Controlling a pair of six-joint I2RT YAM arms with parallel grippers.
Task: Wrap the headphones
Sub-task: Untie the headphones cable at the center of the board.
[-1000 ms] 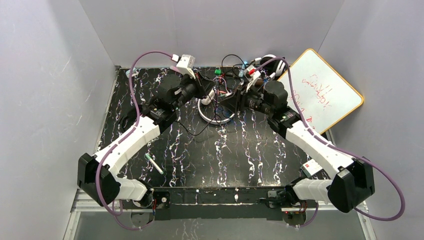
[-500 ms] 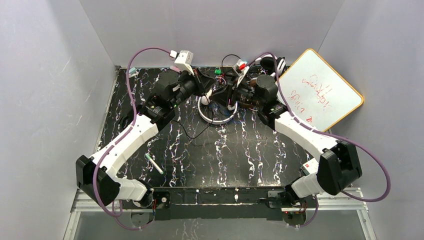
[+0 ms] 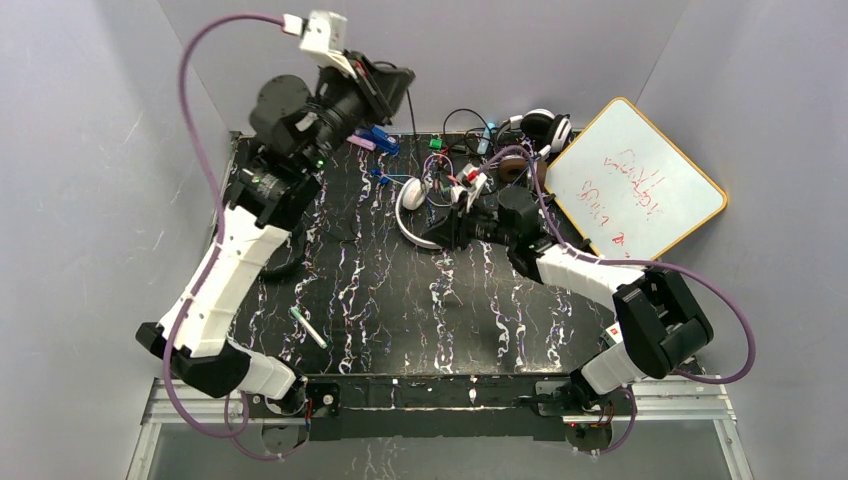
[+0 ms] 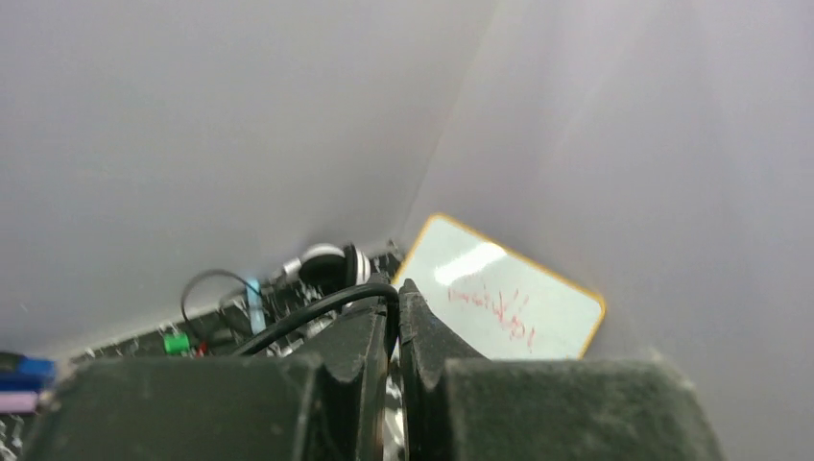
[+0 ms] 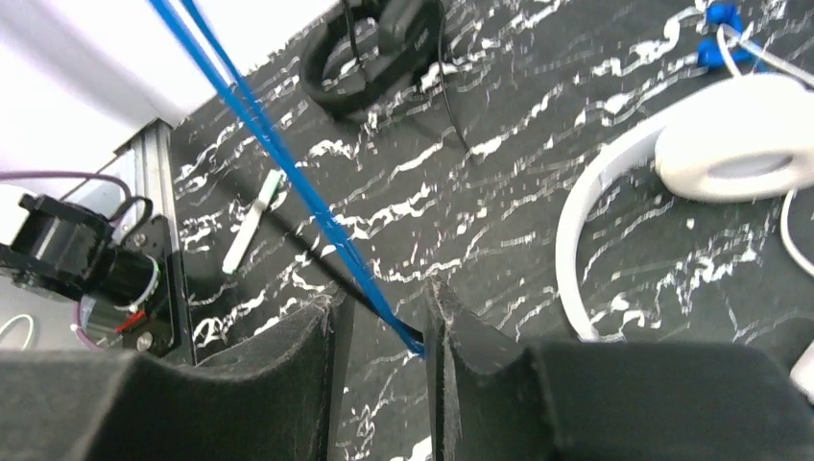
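– Black marbled tabletop (image 3: 400, 300): which edges were crowded?
– Those from 12 to 2 o'clock. White headphones (image 3: 408, 200) lay just short of the far edge at 12. A black-and-white headset (image 3: 540, 125) and a brown ear cup (image 3: 512, 168) sat among loose wires at 1. A whiteboard (image 3: 635, 185) leaned tilted into the corner at 2. Black headphones (image 5: 370, 53) lay near the 9 o'clock edge, partly hidden from above by the left arm.
– And the open room?
– The widest bare stretch lay toward 6 o'clock, beside a pen (image 3: 308, 327) at 7. Pale grey walls closed the left, far and right sides.
– How did the fingers stand?
– The left gripper (image 4: 396, 298), raised high at 11 near the back wall, was pinched tight on a black cord (image 4: 317, 307). The right gripper (image 5: 379, 317), low beside the white band at 12, had its fingers narrowly parted. A blue cord (image 5: 299, 192) ran through the gap; whether it touched them could not be told.
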